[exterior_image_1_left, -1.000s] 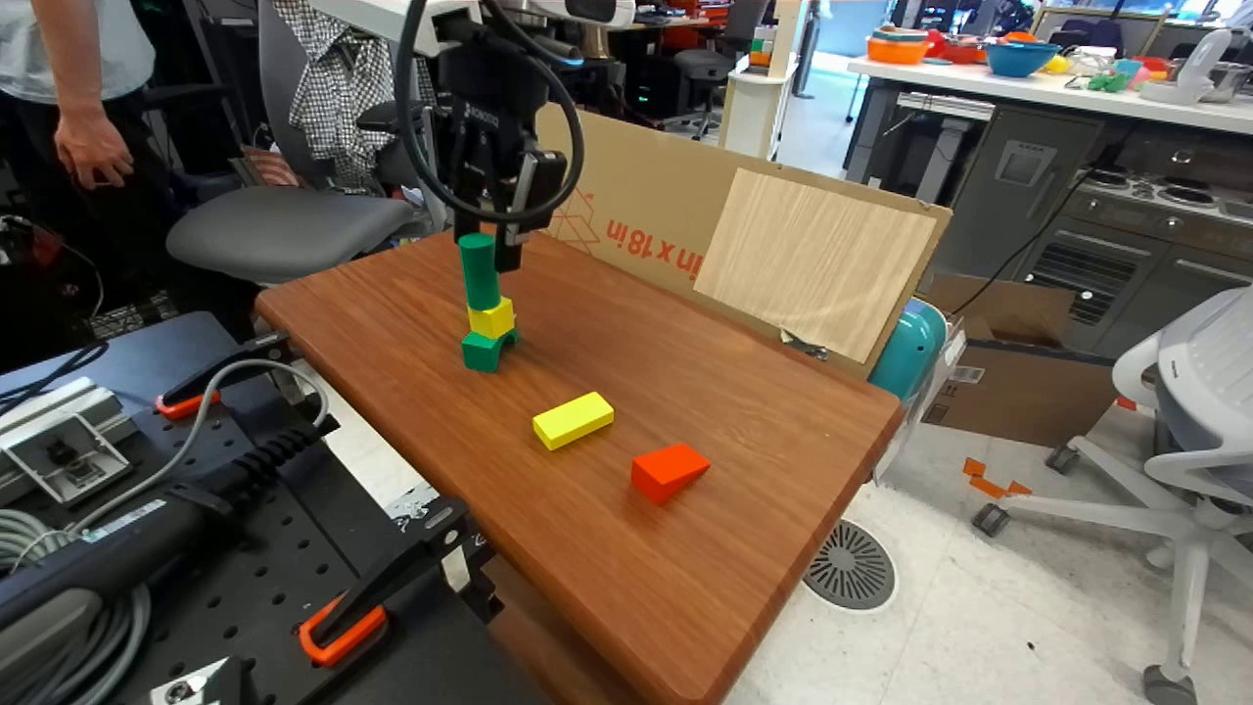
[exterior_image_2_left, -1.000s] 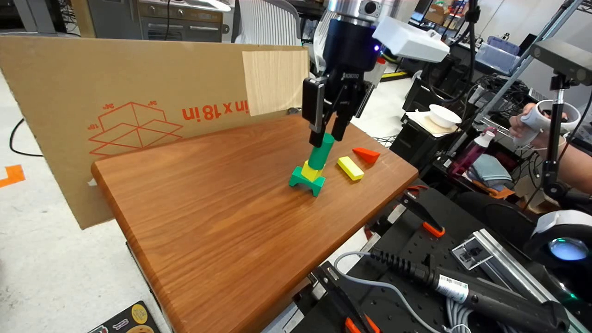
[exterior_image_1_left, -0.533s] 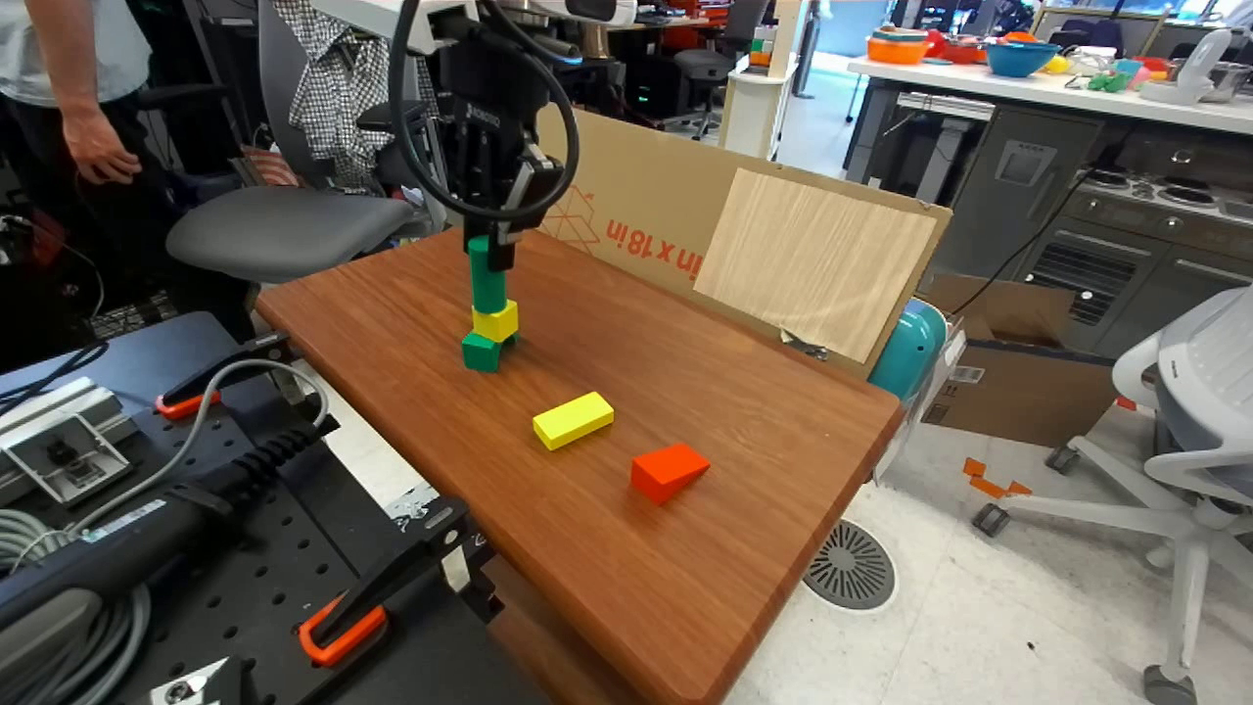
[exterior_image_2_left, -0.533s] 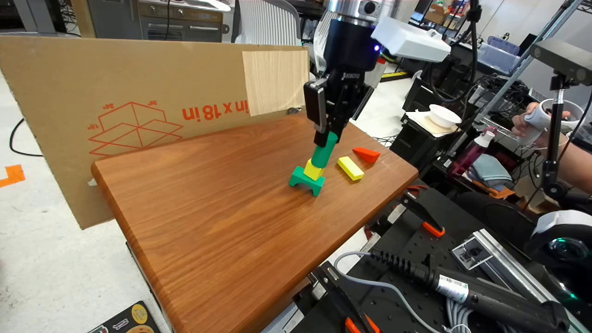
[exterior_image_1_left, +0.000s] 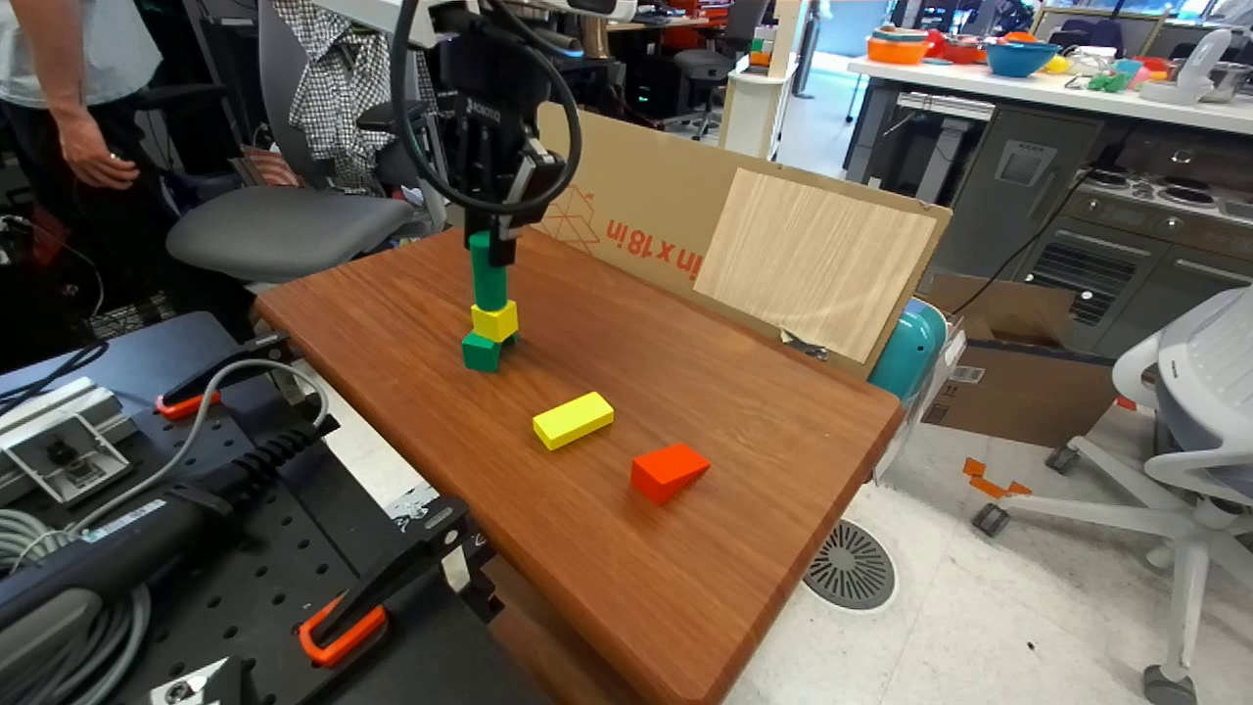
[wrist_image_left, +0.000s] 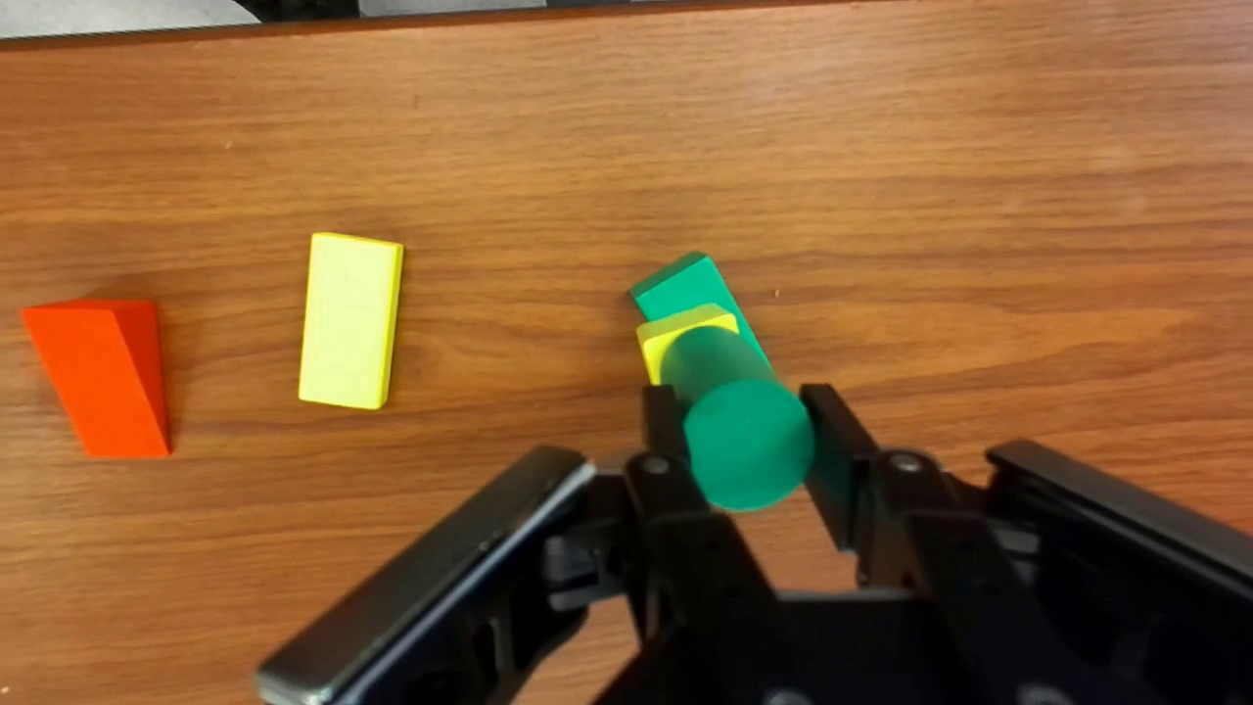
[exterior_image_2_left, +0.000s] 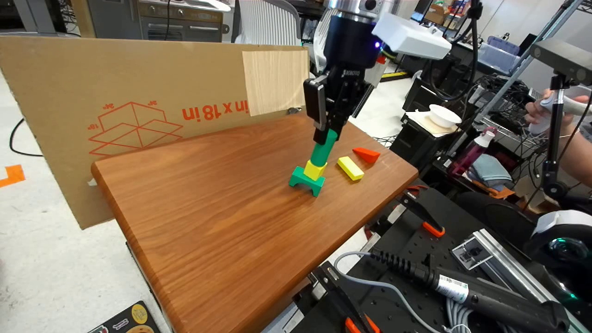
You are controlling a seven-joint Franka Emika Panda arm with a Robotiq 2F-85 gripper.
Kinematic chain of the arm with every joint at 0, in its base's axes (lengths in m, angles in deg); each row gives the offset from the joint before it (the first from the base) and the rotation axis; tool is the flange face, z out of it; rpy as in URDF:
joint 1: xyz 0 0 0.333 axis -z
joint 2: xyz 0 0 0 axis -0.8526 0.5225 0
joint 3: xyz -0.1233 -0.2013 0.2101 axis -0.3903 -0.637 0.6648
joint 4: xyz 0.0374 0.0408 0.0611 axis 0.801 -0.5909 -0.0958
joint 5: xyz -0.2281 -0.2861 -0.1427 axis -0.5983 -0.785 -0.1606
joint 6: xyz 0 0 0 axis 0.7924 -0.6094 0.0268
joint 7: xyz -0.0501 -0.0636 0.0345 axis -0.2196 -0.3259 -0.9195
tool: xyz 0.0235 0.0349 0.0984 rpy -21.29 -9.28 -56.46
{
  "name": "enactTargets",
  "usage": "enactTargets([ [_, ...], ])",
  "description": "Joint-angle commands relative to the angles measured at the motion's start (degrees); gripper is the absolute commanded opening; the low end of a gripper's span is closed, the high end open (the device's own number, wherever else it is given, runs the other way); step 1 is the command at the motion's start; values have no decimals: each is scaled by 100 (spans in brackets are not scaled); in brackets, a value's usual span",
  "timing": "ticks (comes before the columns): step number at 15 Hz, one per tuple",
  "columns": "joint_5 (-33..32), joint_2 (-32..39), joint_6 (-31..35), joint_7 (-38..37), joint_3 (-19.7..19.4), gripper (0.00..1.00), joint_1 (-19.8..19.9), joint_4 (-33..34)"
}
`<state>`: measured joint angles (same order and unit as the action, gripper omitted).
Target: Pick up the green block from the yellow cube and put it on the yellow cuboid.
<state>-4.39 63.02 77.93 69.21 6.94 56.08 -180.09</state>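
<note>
"Green cylinder (wrist_image_left: 744, 431) first, please: where is it at this moment?"

"It is roughly upright, directly over the yellow cube (exterior_image_2_left: 314, 171), which sits on the green arch block (wrist_image_left: 697, 287) on the wooden table (exterior_image_1_left: 705, 568)."

"And the gripper (wrist_image_left: 741, 403), does it have hold of something?"

"Yes. In the wrist view its jaws lie against the cylinder from both sides, near the upper end, parted only as much as this round shape requires."

"So the picking up is finished?"

"I would be careful. The grasp is made, in my judgement, but the lift is not certain. In both exterior views I find no clear gap below the cylinder, so I can't say whether the cube carries its weight."

"What is then left?"

"Most of the work: to raise the cylinder without disturbing the cube, to bring it across to the yellow cuboid (exterior_image_1_left: 574, 421), to stand it there and to let go. In both exterior views this cuboid lies on the table, apart from the arch block, between it and the red-orange wedge (exterior_image_1_left: 670, 473); the cylinder is not yet there"
</note>
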Motion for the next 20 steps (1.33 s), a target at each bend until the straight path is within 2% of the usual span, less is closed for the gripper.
enactTargets([
  [1,46,-197,-113,95,39,9,127,0],
  [6,-66,-219,20,-39,-188,9,289,-91],
  [14,-15,-101,114,13,-605,9,797,-250],
  [20,143,132,154,170,-644,9,1047,-452],
])
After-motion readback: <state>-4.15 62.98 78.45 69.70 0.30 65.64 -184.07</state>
